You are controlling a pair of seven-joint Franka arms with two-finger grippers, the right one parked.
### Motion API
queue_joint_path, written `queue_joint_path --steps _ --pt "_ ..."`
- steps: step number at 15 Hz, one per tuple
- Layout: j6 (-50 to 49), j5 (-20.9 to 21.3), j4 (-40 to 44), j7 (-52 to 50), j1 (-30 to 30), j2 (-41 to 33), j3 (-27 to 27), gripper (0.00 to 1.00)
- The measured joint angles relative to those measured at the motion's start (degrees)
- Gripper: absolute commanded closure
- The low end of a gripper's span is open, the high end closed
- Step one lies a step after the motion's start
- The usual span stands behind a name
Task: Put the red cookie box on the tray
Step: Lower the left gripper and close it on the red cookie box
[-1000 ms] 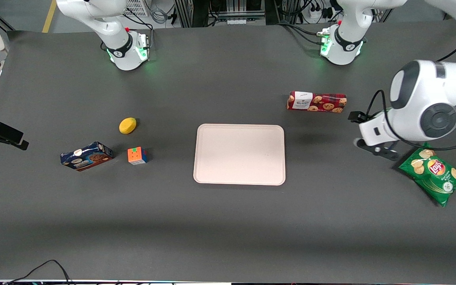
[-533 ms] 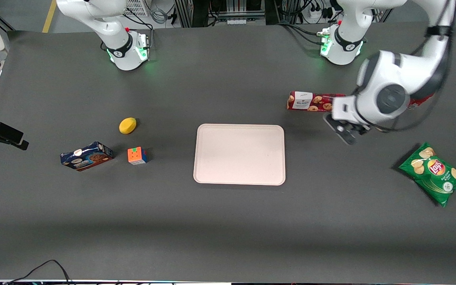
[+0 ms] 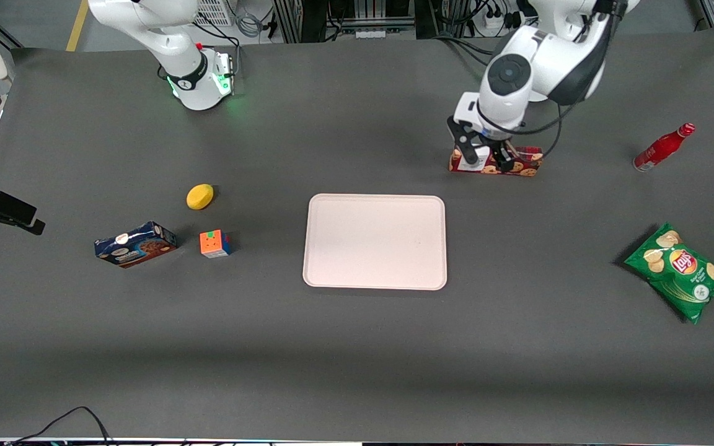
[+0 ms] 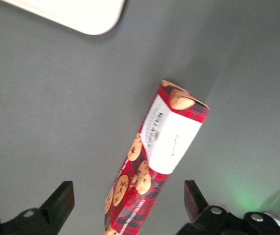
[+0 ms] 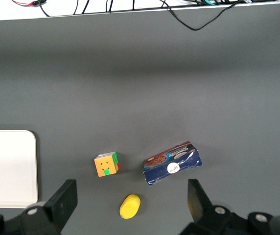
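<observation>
Dark table (image 3: 357,347), pale pink tray (image 3: 374,241) lying empty mid-table, red cookie box (image 3: 521,165) on the table just farther from the camera than the tray, tool (image 3: 485,156) spread wide above the box, holding nothing

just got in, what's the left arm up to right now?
The left arm's end effector is over the red cookie box, fingers open and straddling it, as the left wrist view shows. The box lies on the table, farther from the front camera than the tray, which has nothing on it. No grasp yet.
</observation>
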Motion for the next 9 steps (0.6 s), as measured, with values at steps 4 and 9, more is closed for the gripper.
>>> queue_joint_path --steps 4,9 --pt "9.27 -0.21 -9.84 8.73 1.21 -2.79 -1.02 0.0" --pt "18.01 -1.33 -15.64 17.45 4.46 -2.76 -0.72 0.0"
